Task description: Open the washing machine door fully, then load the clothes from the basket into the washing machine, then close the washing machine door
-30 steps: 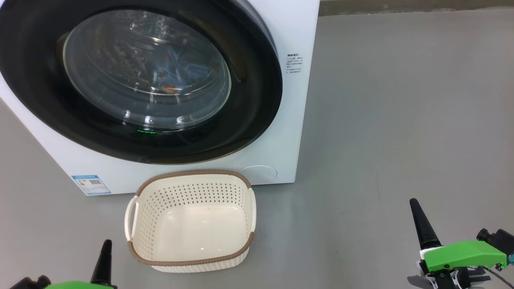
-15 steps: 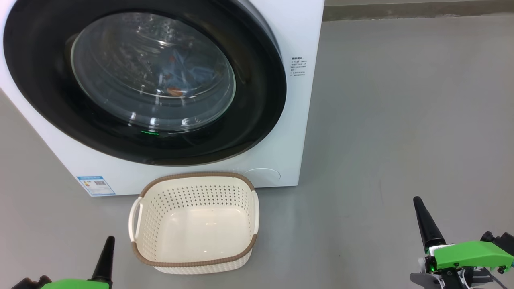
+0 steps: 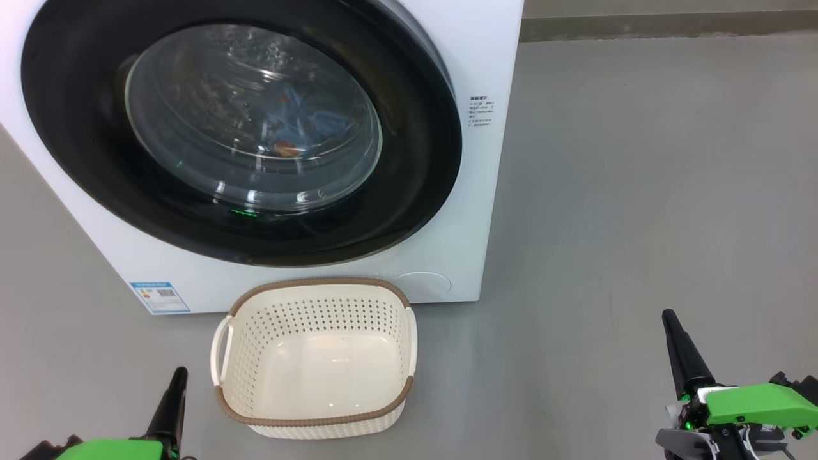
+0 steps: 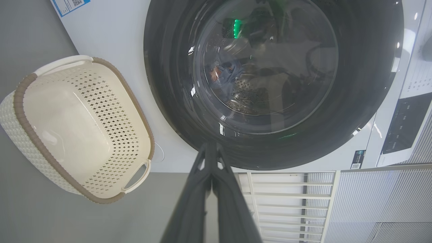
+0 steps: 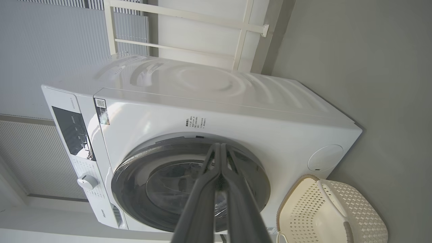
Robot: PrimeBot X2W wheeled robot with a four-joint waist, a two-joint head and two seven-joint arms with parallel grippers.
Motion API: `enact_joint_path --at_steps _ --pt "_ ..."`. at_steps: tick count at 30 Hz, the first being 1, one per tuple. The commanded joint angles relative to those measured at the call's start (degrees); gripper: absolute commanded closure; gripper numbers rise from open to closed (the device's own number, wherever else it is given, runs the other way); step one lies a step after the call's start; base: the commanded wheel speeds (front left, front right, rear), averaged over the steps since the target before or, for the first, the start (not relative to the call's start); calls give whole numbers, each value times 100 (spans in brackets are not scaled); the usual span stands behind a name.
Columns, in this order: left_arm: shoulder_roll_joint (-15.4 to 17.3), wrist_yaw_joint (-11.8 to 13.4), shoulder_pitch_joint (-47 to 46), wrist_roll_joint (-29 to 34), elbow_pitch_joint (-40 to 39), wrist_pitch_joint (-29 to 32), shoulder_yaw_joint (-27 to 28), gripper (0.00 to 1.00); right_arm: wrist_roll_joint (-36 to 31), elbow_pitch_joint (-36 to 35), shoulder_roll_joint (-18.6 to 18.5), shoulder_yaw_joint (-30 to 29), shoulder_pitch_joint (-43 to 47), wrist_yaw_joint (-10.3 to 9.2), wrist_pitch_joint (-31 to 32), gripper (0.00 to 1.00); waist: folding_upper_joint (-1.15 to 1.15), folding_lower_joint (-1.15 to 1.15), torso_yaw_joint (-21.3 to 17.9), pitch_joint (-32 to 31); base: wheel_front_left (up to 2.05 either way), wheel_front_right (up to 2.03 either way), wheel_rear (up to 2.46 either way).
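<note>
There is one washing machine (image 3: 495,191), one washing machine door (image 3: 418,191), one basket (image 3: 313,421) and two grippers. How many clothes (image 3: 300,121) there are cannot be counted: they show as a bundle of blue cloth with an orange-brown patch behind the door's glass, inside the drum. The door lies shut against the white front. The left gripper (image 3: 179,377) hangs low, just left of the basket, and the right gripper (image 3: 670,319) hangs well off to the basket's right, over the grey floor (image 3: 639,191). Both have their fingers pressed together and hold nothing, and both are well apart from the door. The basket stands on the floor just in front of the machine, below the door, with its bare bottom showing. A blue label (image 3: 160,297) sits at the front's lower left and a round cover (image 3: 422,284) at its lower right. Between the grippers and the clothes stands the shut door.
</note>
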Motion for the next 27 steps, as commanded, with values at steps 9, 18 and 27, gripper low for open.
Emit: enact_joint_path --at_steps 9,18,27 --pt "42 -6 -321 -666 -189 197 222 100 612 -256 10 12 13 -6 209 100 0 0 50 -53 0 0 0" --pt "35 -7 -337 -852 -192 249 233 100 774 -278 22 -15 18 -6 264 100 0 0 65 -70 0 0 0" --pt "35 -8 -338 -852 -192 249 233 100 771 -277 25 -19 17 -6 267 100 0 0 65 -70 0 0 0"
